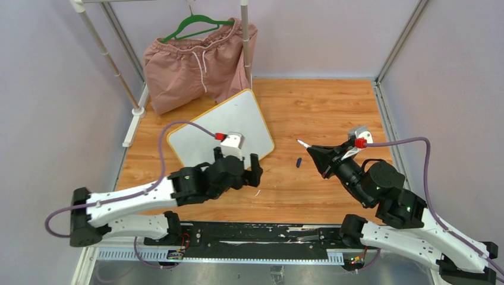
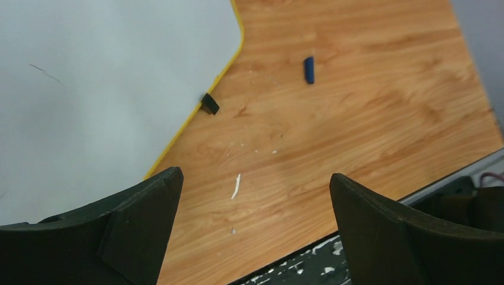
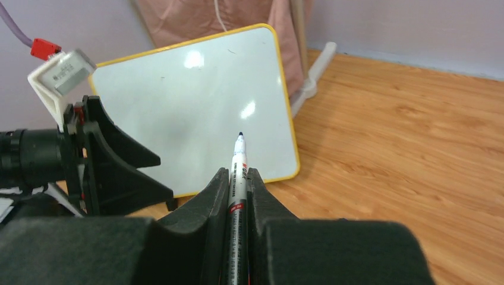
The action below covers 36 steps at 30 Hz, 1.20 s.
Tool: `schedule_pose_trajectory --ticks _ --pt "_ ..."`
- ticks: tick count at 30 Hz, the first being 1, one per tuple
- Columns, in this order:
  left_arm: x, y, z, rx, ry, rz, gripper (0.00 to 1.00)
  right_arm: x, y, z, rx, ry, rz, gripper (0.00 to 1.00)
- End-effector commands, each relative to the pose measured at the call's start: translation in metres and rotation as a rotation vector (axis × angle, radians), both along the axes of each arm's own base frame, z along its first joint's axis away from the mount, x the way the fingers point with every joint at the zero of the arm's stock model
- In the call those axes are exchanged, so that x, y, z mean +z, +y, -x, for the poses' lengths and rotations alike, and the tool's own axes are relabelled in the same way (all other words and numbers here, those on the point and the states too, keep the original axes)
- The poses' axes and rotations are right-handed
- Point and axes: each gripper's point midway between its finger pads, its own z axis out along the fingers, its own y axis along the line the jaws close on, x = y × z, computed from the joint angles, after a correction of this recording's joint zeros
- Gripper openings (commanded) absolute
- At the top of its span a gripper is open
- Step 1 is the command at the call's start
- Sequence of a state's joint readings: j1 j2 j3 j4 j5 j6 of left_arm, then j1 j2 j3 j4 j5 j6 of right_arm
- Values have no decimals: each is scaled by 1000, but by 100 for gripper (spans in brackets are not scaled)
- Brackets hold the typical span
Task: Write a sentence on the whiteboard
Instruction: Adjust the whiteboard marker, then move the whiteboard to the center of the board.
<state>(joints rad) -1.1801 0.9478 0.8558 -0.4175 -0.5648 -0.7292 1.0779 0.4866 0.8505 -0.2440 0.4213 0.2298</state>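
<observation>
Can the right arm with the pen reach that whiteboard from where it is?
Probably yes: the right gripper holds the marker aimed at the whiteboard, nothing upright between them. The open left gripper crowds only its near edge.

Whiteboard [image 1: 238, 116] sits on the table [image 1: 321, 107] left of centre, shorts [image 1: 196, 62] hanging just behind its far edge. Left gripper [image 2: 254, 178] is at the board's near edge, and a cap [image 1: 298, 161] lies between it and the right gripper [image 1: 315, 155]. Marker [image 3: 239, 157] is pinched in the right gripper, tip toward the board.
</observation>
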Motion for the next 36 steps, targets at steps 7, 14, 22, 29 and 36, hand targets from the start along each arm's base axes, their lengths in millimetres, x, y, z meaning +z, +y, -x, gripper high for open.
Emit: schedule_pose_trajectory --ticks 7,14,22,29,36 --pt "-58 -52 -21 273 128 -80 100 -16 -56 -10 -222 -2 82 0" --pt "-114 -86 -28 393 246 -214 85 -5 -83 -4 -271 -32 64 0" --pt "-142 -99 -37 505 267 -249 80 9 -97 4 -267 -54 40 0" --pt "-169 -92 -50 575 294 -283 78 15 -102 9 -248 -72 31 0" --pt "-176 -84 -63 629 282 -285 75 14 -103 10 -242 -74 34 0"
